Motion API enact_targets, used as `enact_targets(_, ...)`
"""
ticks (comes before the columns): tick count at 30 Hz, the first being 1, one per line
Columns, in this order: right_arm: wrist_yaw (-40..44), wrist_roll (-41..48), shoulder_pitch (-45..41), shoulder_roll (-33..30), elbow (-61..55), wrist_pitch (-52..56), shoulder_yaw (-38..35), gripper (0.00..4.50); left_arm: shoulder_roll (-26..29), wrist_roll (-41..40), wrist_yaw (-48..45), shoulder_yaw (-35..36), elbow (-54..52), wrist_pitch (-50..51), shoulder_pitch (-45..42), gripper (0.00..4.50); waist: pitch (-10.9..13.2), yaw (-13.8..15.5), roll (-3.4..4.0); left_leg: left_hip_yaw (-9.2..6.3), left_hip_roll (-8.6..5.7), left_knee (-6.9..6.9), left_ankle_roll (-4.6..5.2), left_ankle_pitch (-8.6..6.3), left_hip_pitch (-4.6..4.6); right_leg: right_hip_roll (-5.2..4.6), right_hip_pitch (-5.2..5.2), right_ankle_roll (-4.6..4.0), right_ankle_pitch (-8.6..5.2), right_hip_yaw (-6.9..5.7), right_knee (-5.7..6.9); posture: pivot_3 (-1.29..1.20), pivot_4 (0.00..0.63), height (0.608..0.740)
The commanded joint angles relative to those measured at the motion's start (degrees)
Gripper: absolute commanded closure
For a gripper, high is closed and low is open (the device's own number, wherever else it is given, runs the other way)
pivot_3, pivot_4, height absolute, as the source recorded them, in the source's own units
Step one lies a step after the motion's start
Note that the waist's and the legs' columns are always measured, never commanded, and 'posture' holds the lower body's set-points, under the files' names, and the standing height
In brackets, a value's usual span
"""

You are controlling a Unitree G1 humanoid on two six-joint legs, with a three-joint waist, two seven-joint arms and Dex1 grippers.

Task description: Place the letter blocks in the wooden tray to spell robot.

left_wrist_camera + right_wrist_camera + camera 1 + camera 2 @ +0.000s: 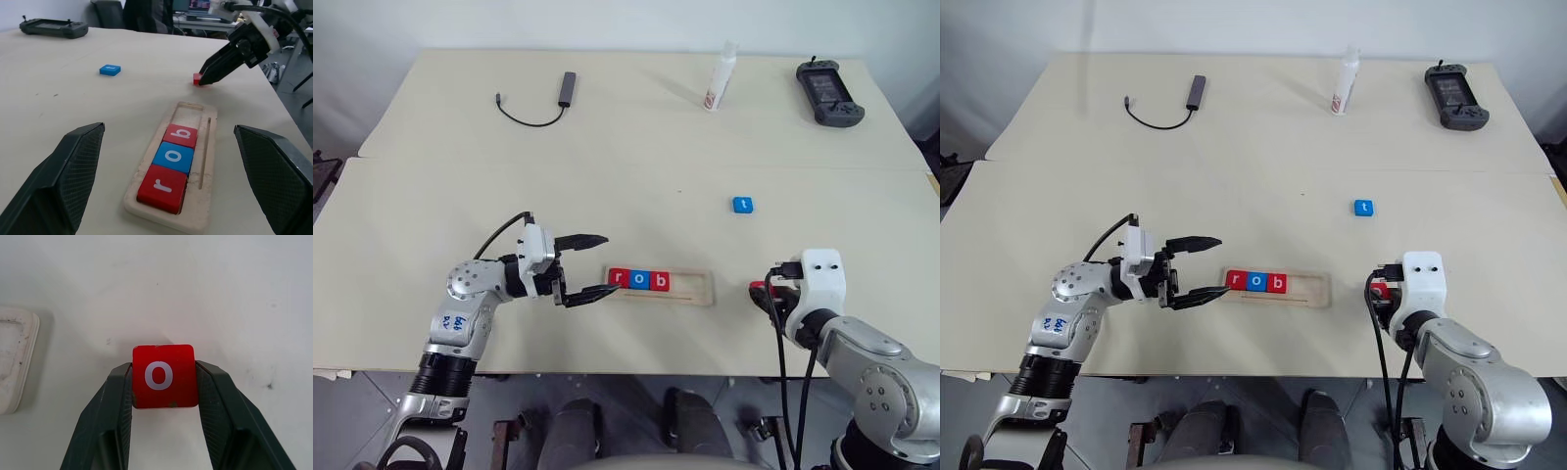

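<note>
The wooden tray (692, 285) lies near the table's front edge. Its left part holds three letter blocks: a red r (619, 278), a blue o (638, 279) and a red b (658, 281). The tray's right part is bare. My left gripper (610, 263) is open and level, its fingertips at the tray's left end. A blue t block (742, 205) lies alone farther back on the right. Right of the tray, my right gripper (164, 369) is shut on a red o block (164, 376), low over the table.
At the back of the table lie a dark USB adapter with its cable (566, 88), a white bottle (720, 78) and a black handheld controller (829, 95). A seam between two tabletops (607, 163) runs across the middle.
</note>
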Motion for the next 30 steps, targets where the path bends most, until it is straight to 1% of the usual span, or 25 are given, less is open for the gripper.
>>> enact_targets(1, 4.61, 1.55, 0.28, -4.64, -0.91, -1.52, -1.98, 1.38, -0.09, 0.35, -0.71, 0.26, 0.49, -1.4, -0.8, 0.0, 0.0, 0.02, 0.0, 0.0, -0.01, 0.0, 0.0, 0.0, -0.01, 0.0, 0.0, 0.0, 0.0, 0.0, 0.0, 0.0, 0.15, 0.74)
enact_targets(5, 14.05, 4.22, 0.86, -16.99, 4.83, -8.05, -3.25, 0.07, 0.3, 0.53, -0.56, 0.7, 0.34, -2.19, -0.18, 0.0, 0.0, 0.21, -0.01, -0.02, -0.05, 0.02, 0.06, -0.03, -0.03, -0.02, 0.01, 0.0, 0.0, 0.0, -0.04, 0.0, 0.15, 0.74)
enact_targets(8, 21.0, 6.09, 1.17, -23.93, 8.99, -14.77, -3.24, 0.03, 0.68, 0.43, -0.48, 0.92, -0.31, -2.43, 0.48, 0.0, 0.01, 0.13, -0.01, 0.0, -0.02, -0.02, 0.07, -0.04, -0.01, -0.01, 0.02, 0.0, 0.0, 0.0, -0.08, 0.0, 0.15, 0.74)
enact_targets(9, 24.7, 5.58, 2.26, -27.5, 10.87, -19.7, -2.1, 0.03, 0.83, 0.38, -0.31, 1.04, -0.81, -2.45, 0.86, 0.0, 0.01, 0.12, -0.01, 0.0, -0.02, -0.02, 0.07, -0.04, -0.01, -0.01, 0.02, 0.0, 0.0, 0.0, -0.08, 0.0, 0.15, 0.74)
enact_targets(10, 31.38, 4.67, 4.27, -31.7, 13.68, -27.82, -0.85, 0.03, 1.0, 0.27, -0.08, 1.21, -1.54, -2.38, 1.46, 0.0, 0.01, 0.11, -0.01, 0.01, -0.01, -0.03, 0.07, -0.04, -0.01, -0.01, 0.02, 0.0, 0.0, -0.01, -0.08, 0.0, 0.15, 0.74)
enact_targets(12, 43.76, 2.96, 8.17, -38.09, 19.7, -43.12, 0.82, 0.03, 1.52, -0.31, -0.14, 1.48, -2.87, -1.77, 2.59, 0.0, 0.01, 0.12, -0.02, 0.04, -0.04, -0.04, 0.09, -0.05, -0.01, -0.02, 0.02, 0.01, 0.0, 0.01, -0.14, 0.0, 0.15, 0.74)
enact_targets(14, 51.82, 1.14, 9.72, -42.06, 26.88, -54.99, 2.58, 0.03, 2.01, -0.79, -0.29, 1.71, -4.04, -1.25, 3.56, 0.0, 0.05, 0.08, -0.09, 0.04, -0.03, -0.07, 0.12, -0.07, 0.02, -0.01, 0.11, 0.03, 0.01, -0.01, -0.25, 0.0, 0.15, 0.74)
enact_targets(15, 54.56, 0.25, 9.05, -43.21, 30.84, -59.69, 3.82, 0.03, 2.17, -0.84, -0.03, 1.91, -4.45, -0.95, 3.82, 0.0, 0.05, 0.09, -0.09, 0.05, -0.02, -0.04, 0.12, -0.07, 0.03, 0.0, 0.14, 0.06, 0.03, -0.02, -0.28, 0.0, 0.15, 0.74)
enact_targets(19, 62.01, -2.71, 4.89, -45.18, 42.14, -73.1, 8.79, 0.03, 2.61, -0.92, 1.03, 2.55, -5.98, -0.01, 4.67, 0.0, 0.06, 0.09, -0.1, 0.06, -0.01, 0.08, 0.13, -0.06, 0.06, -0.01, 0.25, 0.19, 0.11, -0.01, -0.38, 0.0, 0.15, 0.74)
enact_targets(21, 64.67, -4.34, 1.74, -45.47, 46.75, -77.8, 11.72, 0.03, 2.93, -0.7, 1.3, 2.76, -6.98, 0.08, 5.34, 0.0, 0.06, 0.09, -0.1, 0.06, 0.0, 0.08, 0.12, -0.06, 0.08, -0.01, 0.25, 0.2, 0.11, -0.01, -0.38, 0.0, 0.15, 0.74)
enact_targets(24, 67.71, -6.36, -2.03, -45.24, 52.36, -82.84, 15.32, 0.03, 3.48, -0.87, 1.44, 3.0, -8.49, 0.5, 6.42, 0.0, 0.06, 0.1, -0.1, 0.05, 0.02, 0.08, 0.09, -0.04, 0.07, -0.01, 0.25, 0.2, 0.11, -0.04, -0.38, 0.0, 0.15, 0.74)
enact_targets(26, 67.66, -8.36, -4.68, -44.27, 56.29, -86.25, 17.25, 0.03, 3.84, -0.95, 1.46, 3.17, -9.32, 0.78, 7.19, 0.0, 0.06, 0.09, -0.1, 0.05, 0.02, 0.08, 0.09, -0.04, 0.07, -0.01, 0.25, 0.2, 0.11, -0.05, -0.39, 0.0, 0.15, 0.74)
enact_targets(30, 68.0, -8.72, -7.34, -42.73, 59.13, -87.15, 19.4, 0.03, 4.15, -0.75, 1.71, 3.31, -9.87, 0.79, 7.67, 0.0, 0.06, 0.32, -0.09, 0.01, 0.02, 0.11, 0.07, -0.03, 0.03, -0.02, 0.27, 0.2, 0.11, -0.11, -0.41, 0.0, 0.15, 0.74)
